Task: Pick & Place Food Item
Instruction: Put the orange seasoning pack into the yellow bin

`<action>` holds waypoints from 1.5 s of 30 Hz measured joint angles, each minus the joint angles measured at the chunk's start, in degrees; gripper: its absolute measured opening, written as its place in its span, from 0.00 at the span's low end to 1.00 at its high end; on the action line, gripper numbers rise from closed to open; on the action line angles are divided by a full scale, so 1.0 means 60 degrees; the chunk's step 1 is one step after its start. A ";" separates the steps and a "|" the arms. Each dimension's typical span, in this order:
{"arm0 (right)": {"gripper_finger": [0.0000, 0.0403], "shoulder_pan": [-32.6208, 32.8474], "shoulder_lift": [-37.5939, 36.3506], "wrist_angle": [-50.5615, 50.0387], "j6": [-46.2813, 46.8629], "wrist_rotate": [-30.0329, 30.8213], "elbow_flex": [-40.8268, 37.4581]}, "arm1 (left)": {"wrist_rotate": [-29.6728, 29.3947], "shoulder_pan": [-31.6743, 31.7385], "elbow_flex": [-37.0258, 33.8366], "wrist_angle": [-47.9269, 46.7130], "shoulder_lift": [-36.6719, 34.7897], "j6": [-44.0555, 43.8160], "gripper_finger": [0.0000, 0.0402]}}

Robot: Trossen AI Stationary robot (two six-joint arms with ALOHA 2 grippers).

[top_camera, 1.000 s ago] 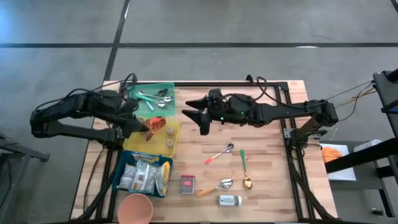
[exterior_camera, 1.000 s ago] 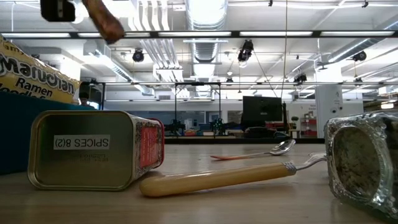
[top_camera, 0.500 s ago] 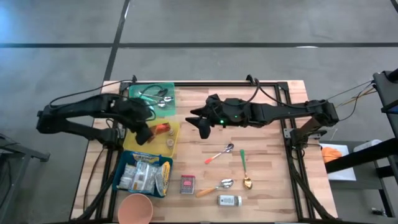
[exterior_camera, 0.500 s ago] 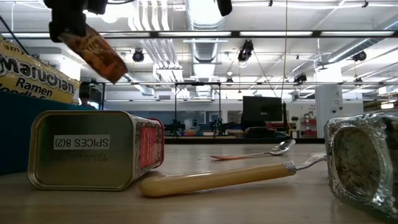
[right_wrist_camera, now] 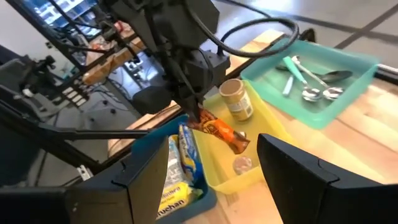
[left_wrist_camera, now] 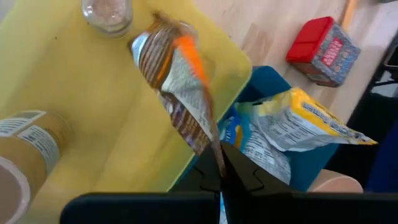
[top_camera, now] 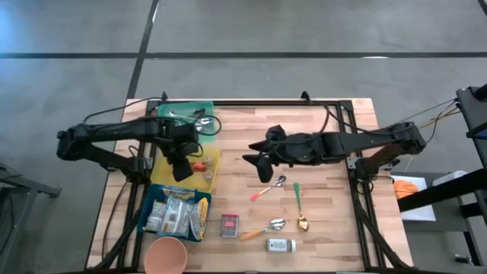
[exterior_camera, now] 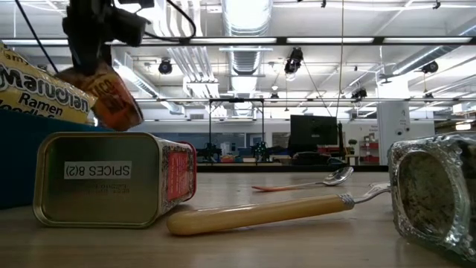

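**snack packet held over the yellow tray**

the left gripper [top_camera: 180,169] hung above the yellow tray [top_camera: 215,158], its fingers clamped tight on one end of an orange-and-brown snack packet [left_wrist_camera: 177,93]. the packet dangled clear of the tray floor, near the tray's edge that meets the blue bin [top_camera: 151,199]. in the low view the same packet [exterior_camera: 110,94] hung in the air under the gripper [exterior_camera: 88,46], above the spice tin [exterior_camera: 113,179] lying on its side.

a small glass jar [left_wrist_camera: 107,12] and a paper-labelled jar [left_wrist_camera: 28,148] stood in the yellow tray beside the packet. the blue bin held ramen packs [top_camera: 179,215]. the green tray [top_camera: 207,112] behind held spoons [right_wrist_camera: 314,84].

the right gripper [top_camera: 257,161] hovered over the bare wood of the table [top_camera: 327,221] near its middle, fingers apart and holding nothing, well apart from the yellow tray. a red-handled spoon [top_camera: 268,188], a green-handled spoon [top_camera: 299,207], a wooden-handled spoon [top_camera: 261,230], a small shaker jar [top_camera: 281,245] and a pink cup [top_camera: 166,256] lay toward the front of the table.
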 joint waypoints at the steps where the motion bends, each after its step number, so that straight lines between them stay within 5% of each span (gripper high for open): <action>1: 0.60 0.0088 -0.0057 -0.0087 0.0002 0.0163 0.0000 | 0.0054 0.0123 -0.0003 -0.0038 0.0097 0.0096 0.00; 17: 0.60 0.0651 -0.0347 -0.0730 -0.0089 0.0866 0.0000 | 0.0987 0.2326 0.0000 -0.1580 0.1516 0.1655 0.00; 28: 0.60 0.0648 -0.0437 -0.0939 -0.0327 0.0862 0.0000 | 0.0923 0.2405 0.0044 -0.1532 0.2646 0.1879 0.00; 45: 0.60 0.0648 -0.1490 -0.1286 -0.0075 0.0818 0.0000 | -0.0088 0.2405 0.1865 -0.1709 0.4278 0.1932 0.00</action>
